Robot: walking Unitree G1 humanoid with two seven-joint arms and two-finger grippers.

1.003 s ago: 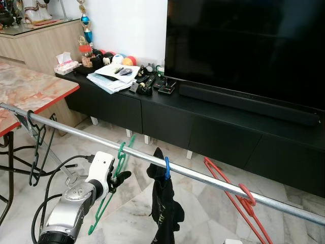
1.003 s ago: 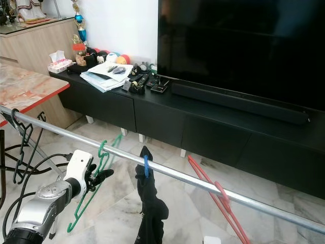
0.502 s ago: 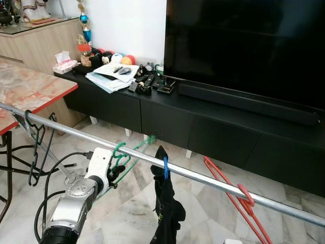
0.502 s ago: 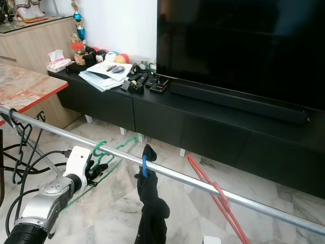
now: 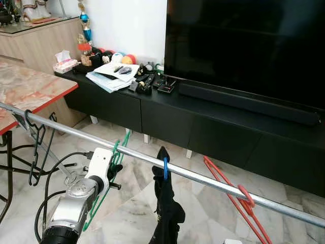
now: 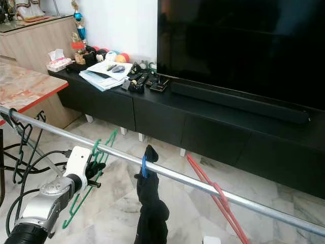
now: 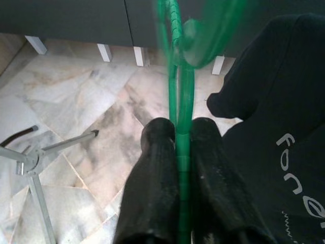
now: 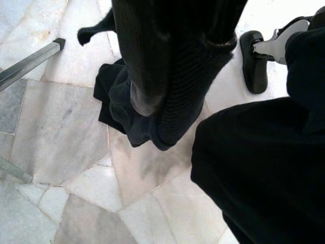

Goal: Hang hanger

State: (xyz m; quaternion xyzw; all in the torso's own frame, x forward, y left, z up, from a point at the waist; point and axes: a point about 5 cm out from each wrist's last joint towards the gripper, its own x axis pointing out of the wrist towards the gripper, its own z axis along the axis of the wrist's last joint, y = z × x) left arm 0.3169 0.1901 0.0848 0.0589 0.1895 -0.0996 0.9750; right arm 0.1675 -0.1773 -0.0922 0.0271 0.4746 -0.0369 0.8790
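A green hanger (image 5: 116, 151) is pinched at its neck by my left gripper (image 5: 112, 172), which is shut on it just below the silver rail (image 5: 203, 179). The hook sits at the rail, and the frame slants down toward the floor. Whether the hook bears on the rail I cannot tell. In the left wrist view both black fingers (image 7: 155, 152) clamp the green hanger (image 7: 175, 101). To its right on the rail hangs a black garment (image 5: 165, 208) on a blue hook. My right arm hangs idle over dark cloth (image 8: 264, 168).
A red hanger (image 5: 238, 201) hangs further right on the rail and a black hanger (image 5: 35, 152) at its left end. Behind the rail stand a low black cabinet (image 5: 167, 117) with papers (image 5: 109, 76) and a large TV (image 5: 244, 46). A red-edged marble table (image 5: 30, 91) is at left.
The green hanger hung below the rail, swung up flat behind it half a second ago, and now slants down again with its hook at the rail. My left gripper moved slightly.
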